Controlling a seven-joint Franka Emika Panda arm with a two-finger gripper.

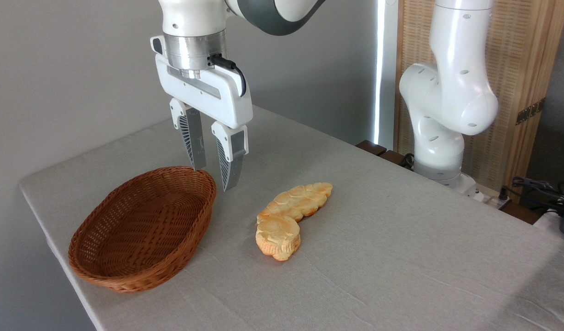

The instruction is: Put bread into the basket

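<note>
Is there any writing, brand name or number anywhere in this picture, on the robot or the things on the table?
None can be read.
The gripper and the white arm show no lettering or logo from this side.
The basket, the bread, the leaf-shaped pastry and the tablecloth are plain.
The wooden screen behind the arm and the cables at far right carry no legible marks.

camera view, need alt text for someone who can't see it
A white robot arm's open two-finger gripper hangs by the far rim of an empty oval reddish-brown wicker basket. To its right on the grey tablecloth, a round golden bun touches a long leaf-shaped pastry.
</note>
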